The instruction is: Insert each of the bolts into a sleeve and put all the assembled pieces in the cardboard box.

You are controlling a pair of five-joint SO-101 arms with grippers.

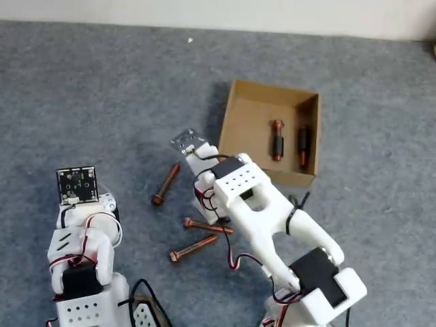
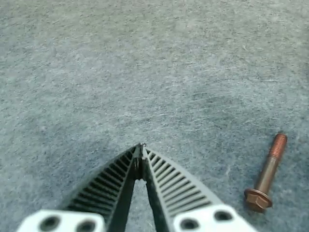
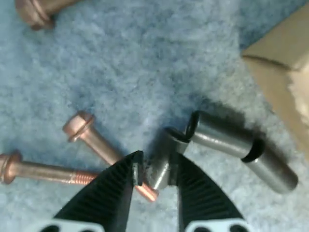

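Two assembled pieces [image 1: 278,140] lie in cardboard box [image 1: 253,126]; right hand [image 3: 157,166] reaches for sleeve [image 3: 166,150].

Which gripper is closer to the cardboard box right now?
Right. The right gripper reaches for a sleeve just beside the cardboard box; the left gripper sits shut well away, beyond the loose bolts.

Grey short-pile carpet [image 1: 102,88] covered counter [image 1: 381,82] from edge to edge, mottled with lighter and darker fibres. Up close in left wrist view, pile looked coarse and fuzzy, with faint pale streaks across it. Along far edge in high view ran off-white strip [image 1: 204,10], plain and unmarked; wall or bare board, could not tell. Small white speck [image 1: 190,41] lay on carpet near strip. Light was soft and even, shadows faint.
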